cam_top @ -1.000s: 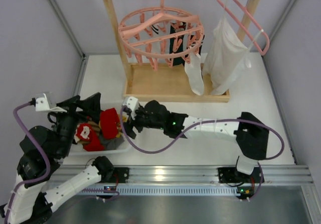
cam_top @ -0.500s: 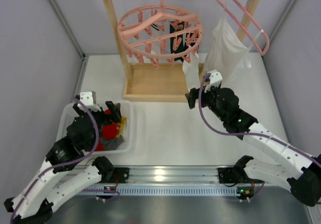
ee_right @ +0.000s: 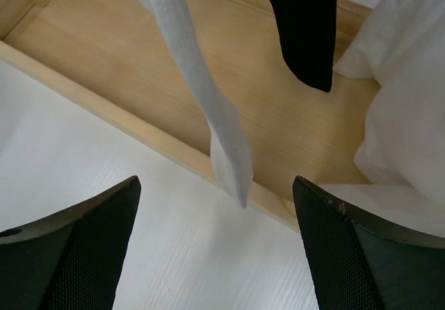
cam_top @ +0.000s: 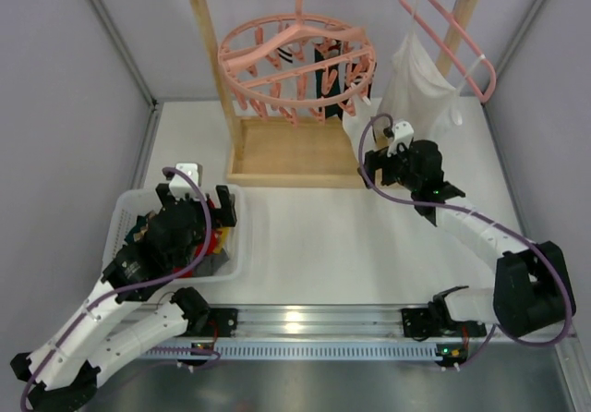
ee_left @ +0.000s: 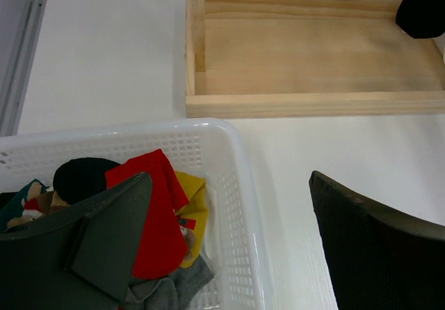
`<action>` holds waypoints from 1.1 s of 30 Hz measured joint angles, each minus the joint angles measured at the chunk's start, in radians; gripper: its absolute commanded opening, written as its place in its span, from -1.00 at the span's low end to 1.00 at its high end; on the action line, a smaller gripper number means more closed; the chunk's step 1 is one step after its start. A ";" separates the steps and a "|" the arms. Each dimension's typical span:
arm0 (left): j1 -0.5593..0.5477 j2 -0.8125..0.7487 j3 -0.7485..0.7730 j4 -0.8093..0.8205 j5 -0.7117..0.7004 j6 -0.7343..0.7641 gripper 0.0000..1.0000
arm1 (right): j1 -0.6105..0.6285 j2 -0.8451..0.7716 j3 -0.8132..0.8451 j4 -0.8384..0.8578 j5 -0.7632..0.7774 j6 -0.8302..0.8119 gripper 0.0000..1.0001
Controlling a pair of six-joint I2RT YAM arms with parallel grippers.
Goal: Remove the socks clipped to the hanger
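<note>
The round pink hanger [cam_top: 295, 66] hangs from the wooden rack's top bar. A black sock [cam_top: 323, 68], a striped sock [cam_top: 290, 54] and a plain white sock [cam_top: 355, 126] are clipped to it. My right gripper [cam_top: 369, 170] is open by the white sock's lower end. In the right wrist view the white sock [ee_right: 208, 87] dangles between the open fingers of that gripper [ee_right: 214, 185], the black sock [ee_right: 302, 25] behind. My left gripper [cam_top: 196, 199] is open and empty above the basket; in the left wrist view it [ee_left: 233, 254] straddles the basket rim.
A white mesh basket [cam_top: 125, 211] at near left holds red [ee_left: 149, 213], yellow [ee_left: 193, 209], black and grey socks. The rack's wooden base [ee_left: 313, 53] lies beyond. A large white garment [cam_top: 416, 89] on a plain pink hanger [cam_top: 457, 33] hangs right of my right gripper.
My right arm left the basket and swung right and back to the white sock at the rack. My left arm shifted and settled over the basket, open.
</note>
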 measured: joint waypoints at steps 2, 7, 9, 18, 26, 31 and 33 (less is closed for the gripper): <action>0.000 0.001 0.000 0.000 0.015 0.003 0.96 | 0.000 0.040 0.002 0.055 -0.047 -0.018 0.67; 0.004 0.014 0.000 -0.001 0.053 0.007 0.96 | -0.002 0.144 0.040 0.177 -0.142 -0.040 -0.21; 0.008 0.020 0.000 -0.001 0.064 0.007 0.96 | -0.002 0.174 0.055 0.227 -0.182 -0.019 -0.69; 0.047 0.027 0.079 -0.015 0.145 -0.049 0.96 | 0.059 0.097 -0.046 0.420 -0.167 0.068 -1.00; 0.049 0.166 0.365 -0.018 0.290 -0.116 0.97 | 0.270 -0.099 -0.171 0.447 0.051 0.085 -1.00; 0.022 0.375 0.566 -0.002 0.299 -0.137 0.97 | 0.466 -0.129 -0.172 0.444 0.260 0.082 -1.00; -0.047 0.443 0.615 -0.002 0.222 -0.135 0.97 | 0.546 -0.125 -0.171 0.437 0.347 0.080 -1.00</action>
